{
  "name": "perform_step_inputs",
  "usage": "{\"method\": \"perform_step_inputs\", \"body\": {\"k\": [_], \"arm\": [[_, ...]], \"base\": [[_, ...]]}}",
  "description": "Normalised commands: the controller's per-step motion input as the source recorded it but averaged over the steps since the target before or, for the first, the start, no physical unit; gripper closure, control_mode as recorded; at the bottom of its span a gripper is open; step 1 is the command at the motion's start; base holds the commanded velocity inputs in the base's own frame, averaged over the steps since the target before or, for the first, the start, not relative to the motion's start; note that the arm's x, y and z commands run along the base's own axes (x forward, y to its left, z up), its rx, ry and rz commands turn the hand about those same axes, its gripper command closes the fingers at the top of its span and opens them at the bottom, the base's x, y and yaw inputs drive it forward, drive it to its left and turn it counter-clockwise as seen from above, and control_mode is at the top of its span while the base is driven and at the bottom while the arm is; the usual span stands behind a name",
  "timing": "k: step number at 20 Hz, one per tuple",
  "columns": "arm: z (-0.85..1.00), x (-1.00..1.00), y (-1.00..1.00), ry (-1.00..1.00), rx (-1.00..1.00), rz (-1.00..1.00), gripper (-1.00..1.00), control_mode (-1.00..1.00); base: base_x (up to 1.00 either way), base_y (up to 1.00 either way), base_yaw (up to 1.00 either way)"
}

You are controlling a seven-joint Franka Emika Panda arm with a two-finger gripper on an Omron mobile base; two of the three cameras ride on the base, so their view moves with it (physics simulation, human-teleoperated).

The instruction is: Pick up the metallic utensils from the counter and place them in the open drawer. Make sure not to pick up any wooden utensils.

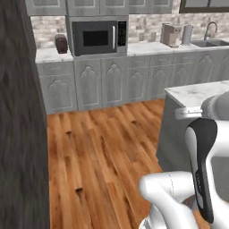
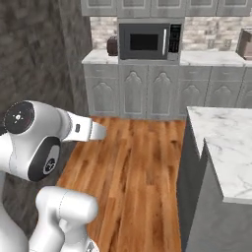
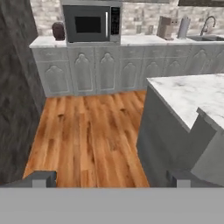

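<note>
Claw (image 3: pixel 111 178) wide apart, holding nothing, above wood floor (image 3: pixel 87 131) just left of the marble counter (image 3: pixel 188 96). Microwave (image 3: pixel 91 24) far behind the counter. Knife and spoons not discernible.

You find no text, label, brand or number that you can read in these views. The microwave (image 1: pixel 99 37) has a control panel on its right side, but its marks are too blurred to read. The robot arm (image 2: pixel 34 138) carries no readable sign.
</note>
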Motion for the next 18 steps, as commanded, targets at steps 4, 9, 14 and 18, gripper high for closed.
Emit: {"method": "perform_step_inputs", "body": {"k": [4, 9, 14, 18], "arm": [[0.00, 0.00, 0.00, 0.00, 0.00, 0.00, -1.00, 1.00], [0.00, 0.00, 0.00, 0.00, 0.00, 0.00, -1.00, 1.00], [0.00, 0.00, 0.00, 0.00, 0.00, 0.00, -1.00, 1.00], [0.00, 0.00, 0.00, 0.00, 0.00, 0.00, -1.00, 1.00]], "base": [[-0.89, -1.00, 0.04], [-1.00, -1.00, 0.02], [-0.49, -1.00, 0.03], [-0.04, -1.00, 0.10]]}}
